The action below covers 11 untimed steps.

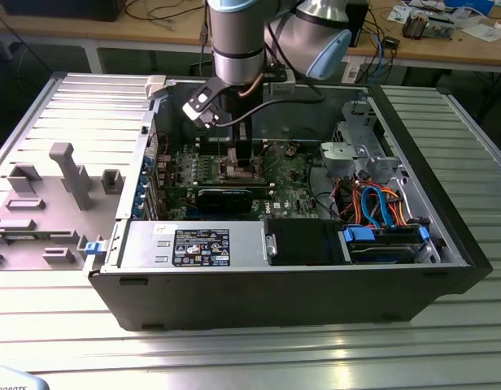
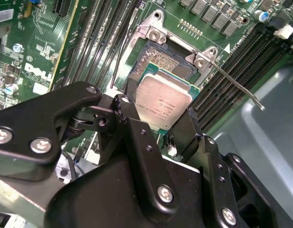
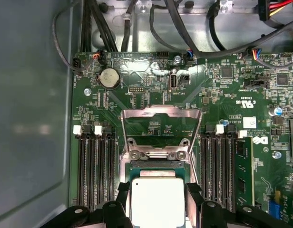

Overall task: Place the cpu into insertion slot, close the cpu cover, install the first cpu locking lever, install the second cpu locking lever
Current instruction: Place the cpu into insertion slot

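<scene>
My end effector (image 3: 158,192) grips the cpu (image 2: 164,100) by two edges, just over the open insertion slot (image 2: 150,62), with the cpu cover (image 3: 161,111) lying open. I'd keep it level, square to the slot, lowering without sliding.

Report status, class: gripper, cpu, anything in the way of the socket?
Gripper shut on the cpu, over the socket. Cpu cover swung open. Nothing seen blocking the socket.
</scene>
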### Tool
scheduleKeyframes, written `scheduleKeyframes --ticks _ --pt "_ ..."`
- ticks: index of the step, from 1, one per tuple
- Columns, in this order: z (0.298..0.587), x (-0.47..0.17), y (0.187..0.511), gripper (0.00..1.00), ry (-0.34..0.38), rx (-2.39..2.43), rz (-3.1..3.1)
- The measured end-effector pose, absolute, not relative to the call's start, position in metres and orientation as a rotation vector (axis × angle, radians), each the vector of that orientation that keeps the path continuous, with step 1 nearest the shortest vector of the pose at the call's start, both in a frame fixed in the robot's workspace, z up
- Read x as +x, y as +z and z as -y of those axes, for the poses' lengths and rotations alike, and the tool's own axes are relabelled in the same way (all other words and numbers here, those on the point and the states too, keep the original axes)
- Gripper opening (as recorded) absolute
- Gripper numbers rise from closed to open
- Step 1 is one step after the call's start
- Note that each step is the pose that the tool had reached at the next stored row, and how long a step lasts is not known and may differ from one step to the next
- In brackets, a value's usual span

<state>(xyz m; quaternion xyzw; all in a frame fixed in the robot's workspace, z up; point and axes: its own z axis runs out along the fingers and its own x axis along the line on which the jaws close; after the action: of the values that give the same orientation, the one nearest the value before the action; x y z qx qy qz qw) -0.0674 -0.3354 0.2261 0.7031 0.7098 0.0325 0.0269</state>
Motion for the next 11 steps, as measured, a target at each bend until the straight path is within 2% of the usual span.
scheduleKeyframes --ticks 11 --pt "0.338 -0.067 0.211 0.54 0.101 2.172 -2.193"
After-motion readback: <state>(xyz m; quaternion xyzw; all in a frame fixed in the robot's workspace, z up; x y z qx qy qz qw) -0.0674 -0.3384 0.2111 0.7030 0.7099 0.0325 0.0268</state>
